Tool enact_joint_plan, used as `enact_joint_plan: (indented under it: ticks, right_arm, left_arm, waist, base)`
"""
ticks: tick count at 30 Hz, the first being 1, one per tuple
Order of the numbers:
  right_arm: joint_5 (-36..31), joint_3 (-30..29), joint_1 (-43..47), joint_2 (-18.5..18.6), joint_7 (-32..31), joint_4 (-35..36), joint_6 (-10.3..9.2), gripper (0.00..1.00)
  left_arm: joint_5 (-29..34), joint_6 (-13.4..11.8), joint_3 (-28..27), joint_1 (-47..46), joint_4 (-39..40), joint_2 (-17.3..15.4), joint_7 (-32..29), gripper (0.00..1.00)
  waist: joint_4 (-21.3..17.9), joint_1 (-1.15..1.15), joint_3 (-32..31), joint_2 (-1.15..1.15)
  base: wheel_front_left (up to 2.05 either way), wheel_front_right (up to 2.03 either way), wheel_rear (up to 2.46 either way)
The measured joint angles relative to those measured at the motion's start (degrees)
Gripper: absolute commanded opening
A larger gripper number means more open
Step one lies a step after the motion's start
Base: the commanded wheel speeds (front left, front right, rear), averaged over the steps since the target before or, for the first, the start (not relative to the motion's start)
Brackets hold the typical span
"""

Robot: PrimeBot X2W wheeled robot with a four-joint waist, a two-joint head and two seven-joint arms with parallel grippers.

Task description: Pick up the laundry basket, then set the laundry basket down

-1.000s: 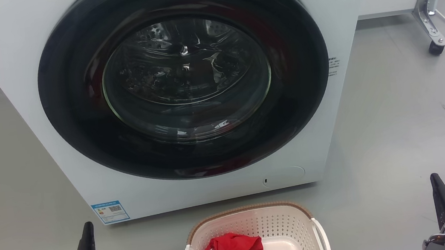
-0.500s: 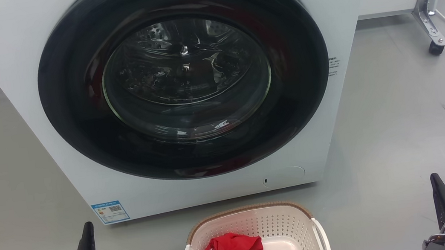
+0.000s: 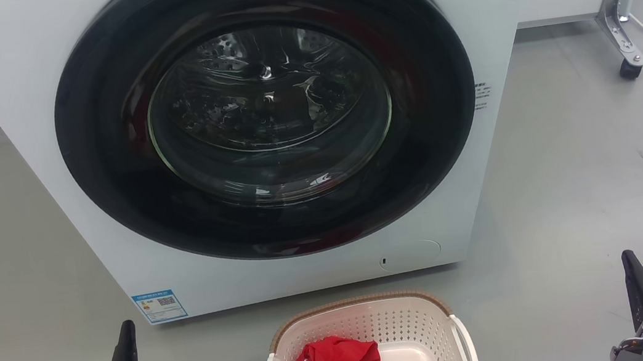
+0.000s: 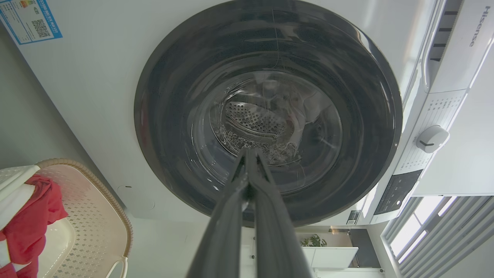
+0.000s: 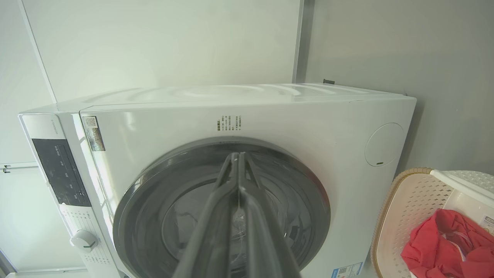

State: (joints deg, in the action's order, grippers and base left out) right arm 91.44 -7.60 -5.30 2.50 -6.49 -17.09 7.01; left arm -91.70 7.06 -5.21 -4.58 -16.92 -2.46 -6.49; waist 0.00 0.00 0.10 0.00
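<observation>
A white front-loading washer [image 3: 265,132] with a dark round glass door stands just ahead of both claws, on a grey floor [image 3: 575,172]. The left gripper [image 3: 127,325] and the right gripper [image 3: 627,256] point toward it, fingers pressed together, closed on nothing and touching nothing. The laundry basket [image 3: 369,306] sits on the floor between the two claws, well apart from each. It is cream perforated plastic with a brown woven-look rim and white side handles, and a red garment [image 3: 339,358] is heaped inside.
</observation>
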Motion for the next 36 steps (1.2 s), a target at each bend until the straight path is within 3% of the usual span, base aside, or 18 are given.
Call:
enact_joint_plan:
  ticks: [36]
  right_arm:
    - [0.01, 0.00, 0.00, -0.01, 0.00, 0.02, 0.03, 0.00]
  left_arm:
    - [0.00, 0.00, 0.00, 0.00, 0.01, 0.00, 0.00, 0.00]
  waist:
    - [0.00, 0.00, 0.01, 0.00]
  base:
    - [0.00, 0.00, 0.00]
